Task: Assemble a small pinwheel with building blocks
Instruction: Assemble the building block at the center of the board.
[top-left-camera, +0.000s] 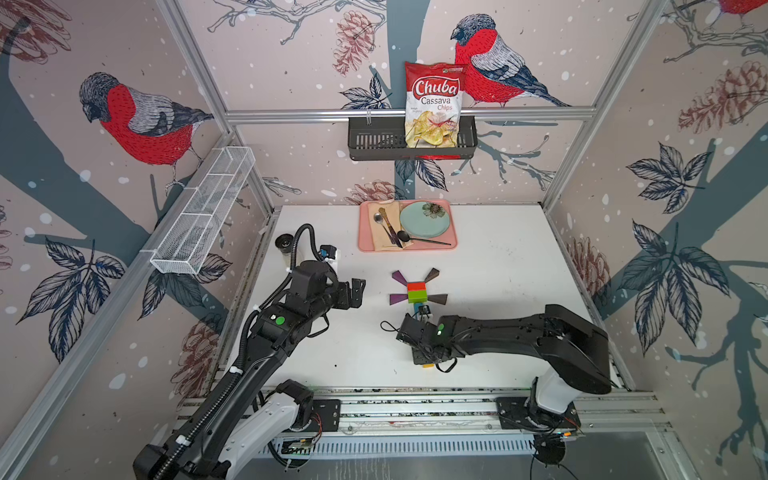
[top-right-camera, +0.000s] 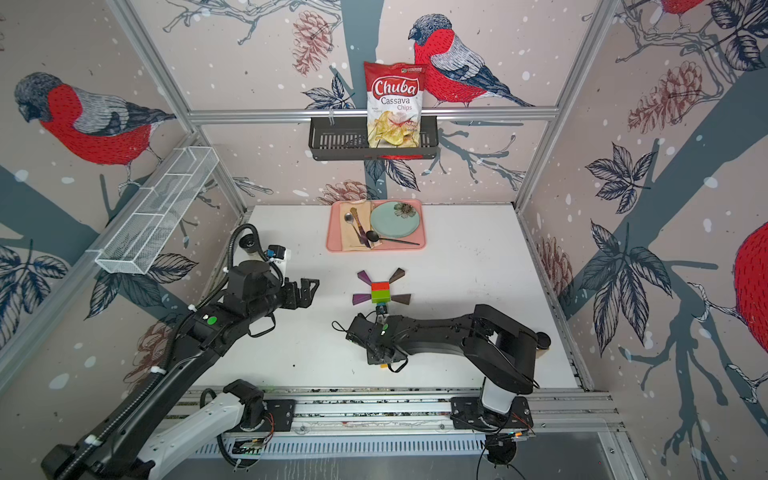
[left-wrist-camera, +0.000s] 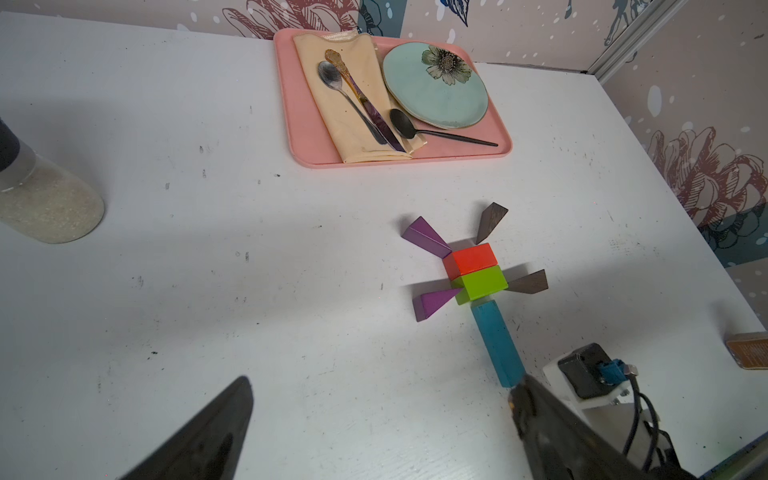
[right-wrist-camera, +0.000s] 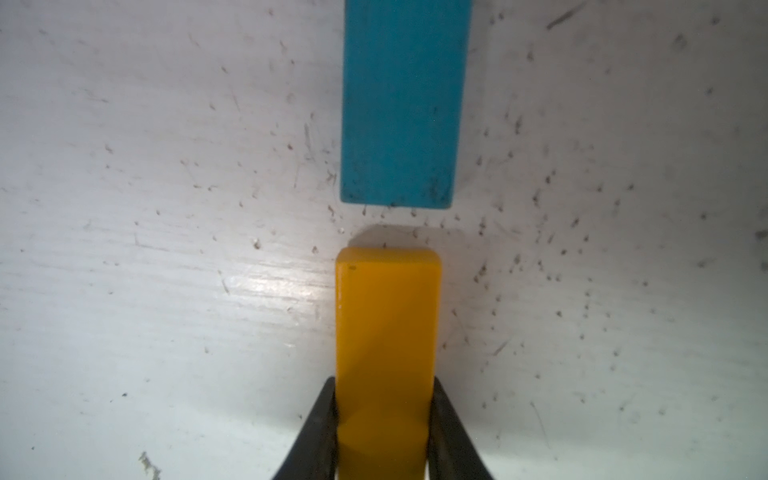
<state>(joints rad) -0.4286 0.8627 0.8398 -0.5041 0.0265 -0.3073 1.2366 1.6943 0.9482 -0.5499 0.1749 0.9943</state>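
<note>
The pinwheel (top-left-camera: 417, 291) lies flat mid-table in both top views. A red block (left-wrist-camera: 473, 258) and a green block (left-wrist-camera: 482, 283) form its hub. Two purple wedges (left-wrist-camera: 426, 237) (left-wrist-camera: 434, 302) and two dark brown wedges (left-wrist-camera: 490, 220) (left-wrist-camera: 528, 286) fan out from it. A blue bar (left-wrist-camera: 496, 345) runs from the green block toward the front. My right gripper (right-wrist-camera: 384, 386) is shut on a yellow bar (right-wrist-camera: 386, 316), whose free end sits a small gap short of the blue bar (right-wrist-camera: 401, 104), in line with it. My left gripper (left-wrist-camera: 382, 386) (top-left-camera: 357, 291) hangs open left of the pinwheel, holding nothing.
A pink tray (top-left-camera: 451, 245) with a plate, napkin and cutlery sits behind the pinwheel. A black-lidded jar (left-wrist-camera: 45, 208) stands at the back left. A small brown box (left-wrist-camera: 748, 349) lies near the right edge. A black basket (top-left-camera: 374, 141) and a white wire shelf (top-left-camera: 203, 216) hang on the walls.
</note>
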